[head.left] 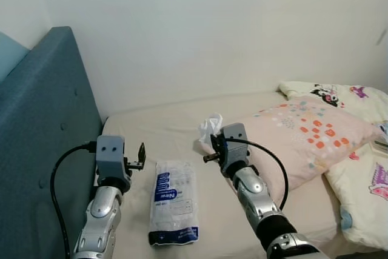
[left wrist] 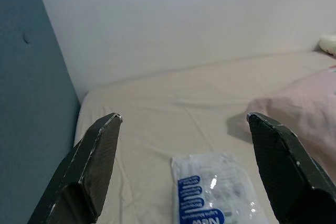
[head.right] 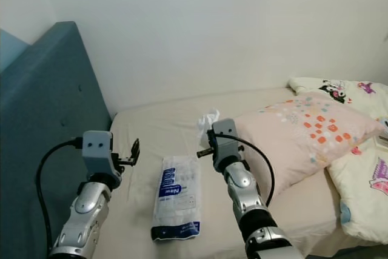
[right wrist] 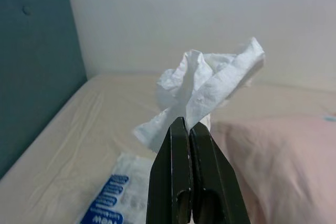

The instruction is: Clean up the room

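A crumpled white tissue [right wrist: 210,82] is pinched in my right gripper [right wrist: 186,123], which is shut on it and held above the beige bed sheet [head.left: 163,131]. From the head views the tissue [head.left: 210,128] hangs by the pink pillow's left corner. A flat white plastic pack with blue print [head.left: 174,201] lies on the sheet between my two arms. My left gripper [left wrist: 184,116] hovers left of the pack, its fingers [left wrist: 100,161] wide open with nothing between them.
A teal padded headboard [head.left: 42,125] runs along the left side. A pink spotted pillow [head.left: 309,137] and cream cartoon-print cushions [head.left: 364,192] cover the bed's right part. A white wall [head.left: 212,28] bounds the bed's far edge.
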